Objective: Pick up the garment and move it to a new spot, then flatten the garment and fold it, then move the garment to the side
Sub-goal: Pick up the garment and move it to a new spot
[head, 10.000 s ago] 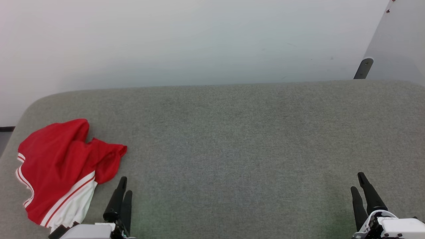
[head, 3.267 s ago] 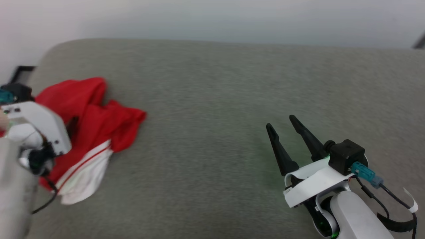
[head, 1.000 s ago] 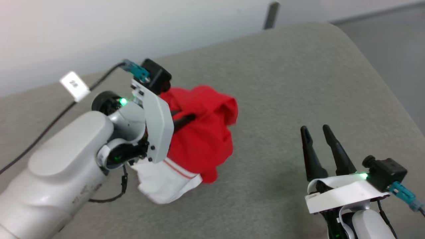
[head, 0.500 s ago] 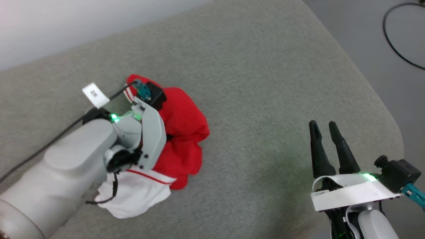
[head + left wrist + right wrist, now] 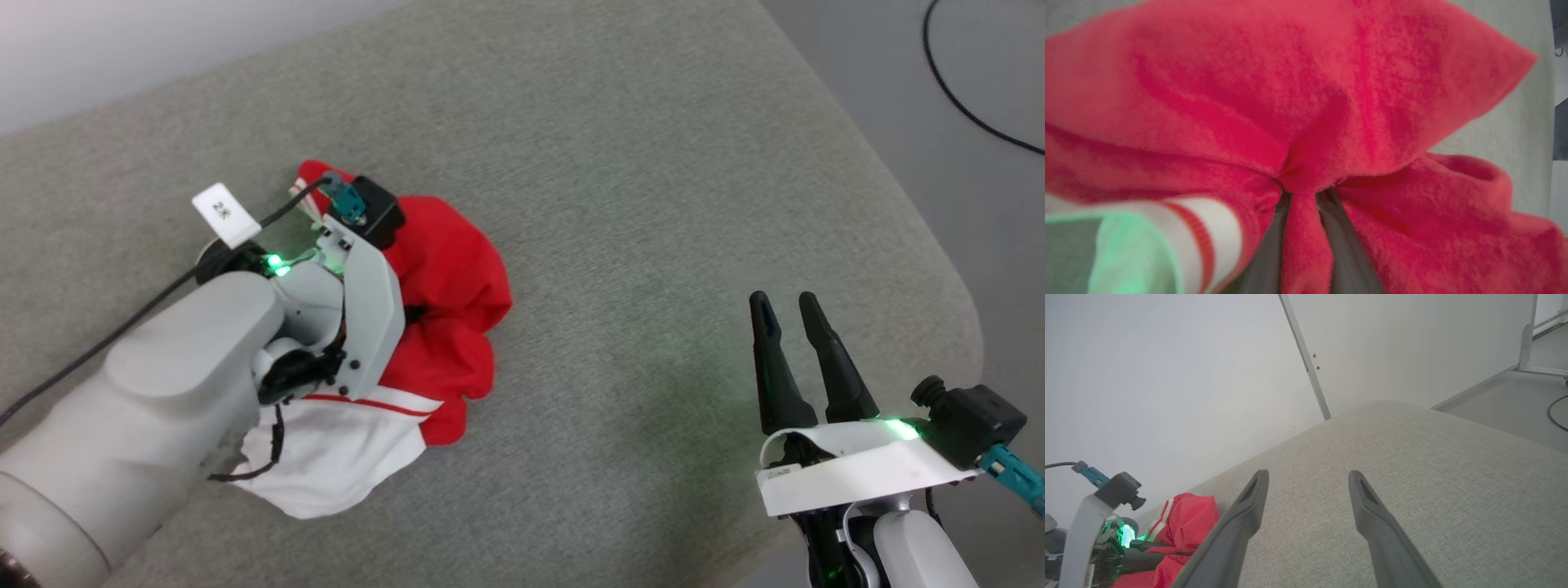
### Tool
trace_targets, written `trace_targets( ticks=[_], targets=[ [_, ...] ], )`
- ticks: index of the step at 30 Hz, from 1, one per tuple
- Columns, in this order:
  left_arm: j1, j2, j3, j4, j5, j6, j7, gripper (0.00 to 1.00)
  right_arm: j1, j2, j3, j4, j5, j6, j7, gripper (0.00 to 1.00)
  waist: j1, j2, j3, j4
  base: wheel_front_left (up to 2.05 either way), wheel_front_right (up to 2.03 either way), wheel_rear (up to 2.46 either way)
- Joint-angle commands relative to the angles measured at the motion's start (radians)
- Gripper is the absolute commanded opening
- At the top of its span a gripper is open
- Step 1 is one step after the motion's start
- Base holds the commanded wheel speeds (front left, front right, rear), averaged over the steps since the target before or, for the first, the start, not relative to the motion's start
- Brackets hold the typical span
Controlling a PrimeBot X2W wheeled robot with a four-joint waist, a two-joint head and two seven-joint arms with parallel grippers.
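The garment (image 5: 453, 269) is a bunched red jersey with a white, red-striped sleeve (image 5: 335, 457), lying left of centre on the grey padded table (image 5: 653, 204). My left gripper (image 5: 1303, 194) is shut on a fold of its red cloth, which is pinched between the two dark fingers (image 5: 1267, 245). In the head view the wrist mount hides those fingers. My right gripper (image 5: 780, 298) hovers open and empty near the table's right corner, well clear of the garment. The right wrist view shows its spread jaws (image 5: 1308, 475) and the garment (image 5: 1188, 522) at the lower left.
The table's rounded right edge (image 5: 939, 269) lies close to my right arm. Beyond it is grey floor with a black cable (image 5: 971, 114). A white wall (image 5: 1167, 375) and a panel post (image 5: 1306, 363) stand behind the table.
The head camera has swung. My left gripper has sunk with the garment, which now sits bunched on the table with the white sleeve spread. The right gripper stays open.
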State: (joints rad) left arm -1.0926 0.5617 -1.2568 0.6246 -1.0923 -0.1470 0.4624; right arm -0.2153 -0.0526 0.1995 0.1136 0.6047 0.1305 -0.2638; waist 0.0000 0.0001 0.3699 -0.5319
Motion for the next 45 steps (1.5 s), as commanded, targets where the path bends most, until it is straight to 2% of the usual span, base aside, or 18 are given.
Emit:
trace_targets(
  ticks=[1, 11, 16, 25, 29, 33, 37, 41, 45],
  targets=[
    [0.046, 0.008, -0.038, 0.040, 0.010, 0.029, -0.003, 1.00, -0.005, 0.003, -0.005, 0.005, -0.017, 0.000, -0.001, 1.00, 0.0000, -0.0001, -0.030, 0.048, 0.00, 0.00, 0.00],
    [-0.001, -0.034, -0.024, -0.095, -0.020, 0.018, -0.204, 1.00, 0.012, 0.002, -0.014, 0.057, -0.153, 0.000, -0.001, 1.00, 0.0000, -0.0001, -0.127, 0.243, 0.00, 0.00, 0.00],
    [0.038, -0.042, -0.004, -0.136, -0.102, 0.017, -0.333, 1.00, 0.030, -0.003, -0.031, 0.085, -0.209, 0.000, -0.001, 1.00, 0.0000, -0.0001, -0.182, 0.337, 0.00, 0.00, 0.00],
    [0.216, -0.032, 0.015, -0.112, -0.198, 0.017, -0.554, 1.00, 0.077, -0.057, -0.093, 0.138, -0.202, 0.000, -0.001, 1.00, 0.0000, -0.0001, -0.253, 0.480, 0.00, 0.00, 0.00],
    [0.306, -0.039, 0.021, -0.077, -0.207, 0.017, -0.661, 1.00, 0.104, -0.081, -0.130, 0.153, -0.191, 0.000, -0.001, 1.00, 0.0000, -0.0001, -0.278, 0.533, 0.00, 0.00, 0.00],
    [0.389, -0.038, 0.049, -0.044, -0.210, 0.017, -0.714, 1.00, 0.136, -0.100, -0.171, 0.164, -0.181, 0.000, 0.000, 1.00, 0.0000, -0.0001, -0.301, 0.576, 0.00, 0.00, 0.00],
    [0.480, -0.028, 0.153, -0.040, -0.196, 0.017, -0.728, 1.00, 0.165, -0.118, -0.193, 0.161, -0.187, 0.000, 0.007, 1.00, 0.0000, -0.0001, -0.325, 0.598, 0.00, 0.00, 0.00],
    [0.613, -0.022, 0.327, -0.063, -0.101, 0.035, -0.726, 1.00, 0.193, -0.126, -0.204, 0.151, -0.191, 0.000, 0.019, 1.00, 0.0000, -0.0001, -0.347, 0.603, 0.00, 0.00, 0.00],
    [0.746, -0.020, 0.505, -0.131, 0.022, 0.076, -0.726, 1.00, 0.219, -0.125, -0.210, 0.135, -0.197, 0.000, 0.027, 1.00, 0.0000, -0.0001, -0.371, 0.590, 0.00, 0.00, 0.00]
  ],
)
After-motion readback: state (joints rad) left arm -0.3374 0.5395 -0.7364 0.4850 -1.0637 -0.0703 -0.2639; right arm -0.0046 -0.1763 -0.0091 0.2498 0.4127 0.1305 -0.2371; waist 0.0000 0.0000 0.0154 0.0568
